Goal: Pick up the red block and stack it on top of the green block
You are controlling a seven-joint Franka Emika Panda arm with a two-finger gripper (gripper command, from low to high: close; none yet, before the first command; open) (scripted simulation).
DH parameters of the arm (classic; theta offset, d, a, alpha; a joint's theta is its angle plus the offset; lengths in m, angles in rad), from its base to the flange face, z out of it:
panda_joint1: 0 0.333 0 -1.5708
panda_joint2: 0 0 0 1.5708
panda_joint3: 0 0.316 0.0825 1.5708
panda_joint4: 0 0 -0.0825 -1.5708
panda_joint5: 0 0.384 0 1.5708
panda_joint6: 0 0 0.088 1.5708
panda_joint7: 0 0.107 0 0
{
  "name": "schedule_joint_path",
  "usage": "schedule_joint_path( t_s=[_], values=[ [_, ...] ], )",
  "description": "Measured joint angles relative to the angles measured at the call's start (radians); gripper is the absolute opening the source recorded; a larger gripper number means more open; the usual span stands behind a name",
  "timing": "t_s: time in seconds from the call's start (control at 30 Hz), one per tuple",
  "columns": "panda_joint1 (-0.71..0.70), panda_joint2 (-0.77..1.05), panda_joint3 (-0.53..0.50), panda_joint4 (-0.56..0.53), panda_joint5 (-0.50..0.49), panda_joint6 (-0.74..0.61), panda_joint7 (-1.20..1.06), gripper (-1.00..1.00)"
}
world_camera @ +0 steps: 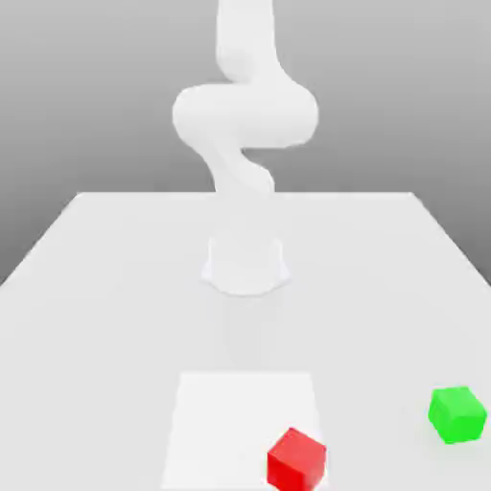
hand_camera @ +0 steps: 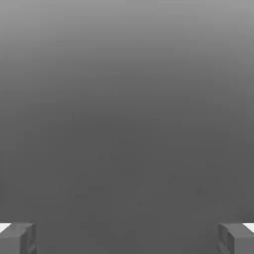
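In the exterior view, the white arm (world_camera: 245, 125) rises from its round base (world_camera: 245, 264), which stands on the white table (world_camera: 86, 288). I take this base as the landmark for all places. The arm goes up from the base, bends into a thick elbow above it, and its upper part leaves the picture at the top edge. In front of the base, toward the camera, a slightly brighter square patch (world_camera: 230, 422) lies flat on the table. The red block (world_camera: 296, 459) sits on the table well in front of the base and a little toward the exterior view's right, at the near corner of the bright patch on that side. It is turned so that one vertical edge faces the camera. The green block (world_camera: 456, 414) also stands on the table in front of the base, but much further to the exterior view's right. The two blocks are well apart and nothing touches either of them. In the hand view, the gripper (hand_camera: 127, 239) shows its two grey fingertips (hand_camera: 18, 239) at opposite sides of the picture, so the fingers are spread wide with nothing between them. Behind them there is a plain grey background.
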Motion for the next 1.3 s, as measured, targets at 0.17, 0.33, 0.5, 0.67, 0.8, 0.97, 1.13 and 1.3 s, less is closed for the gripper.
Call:
schedule_joint_path(
  t_s=[0.17,0.33,0.5,0.67,0.8,0.97,1.13,1.3],
  values=[
    [0.086,0.188,-0.061,-0.023,0.044,0.063,-0.172,0.0],
    [0.155,0.371,-0.105,-0.045,0.09,0.124,-0.342,0.0],
    [0.196,0.553,-0.12,-0.067,0.13,0.185,-0.507,0.0],
    [0.223,0.73,-0.113,-0.09,0.136,0.249,-0.647,0.0],
    [0.225,0.866,-0.109,-0.11,0.098,0.303,-0.728,0.0],
    [0.214,1.039,-0.089,-0.105,0.085,0.415,-0.785,0.0],
    [0.2,1.106,-0.072,-0.095,0.102,0.469,-0.799,-1.0],
    [0.202,1.086,-0.075,-0.099,0.093,0.452,-0.794,-1.0]
  ],
)
